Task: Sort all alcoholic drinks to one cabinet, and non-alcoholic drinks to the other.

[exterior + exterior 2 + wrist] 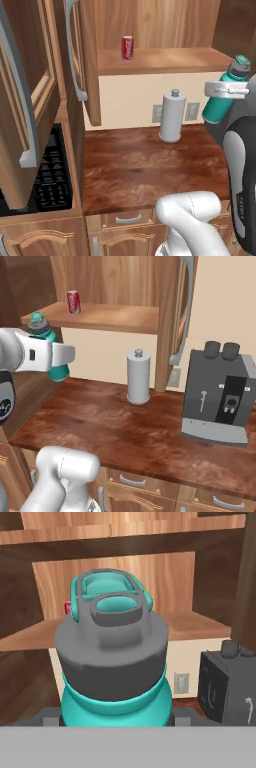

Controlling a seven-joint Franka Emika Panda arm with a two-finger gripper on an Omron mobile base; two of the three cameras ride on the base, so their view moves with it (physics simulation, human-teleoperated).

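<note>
Teal bottle (112, 662) fills the near foreground of the hand view, grey cap up — the gripper (226, 90) has its fingers clamped on it, carried above the table (145, 170). At about eleven o'clock from it, the red soda can (127, 47) stands on the open cabinet shelf (165, 60). Judging by that, the soft drinks are being gathered there; next comes a lift and reach to set the bottle beside the can, clearing the paper towel holder (172, 117).

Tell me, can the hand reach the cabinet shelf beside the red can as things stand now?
Probably yes. The hand holds the teal bottle in the air before the open shelf; nothing stands between, and the red can sits far left.
</note>
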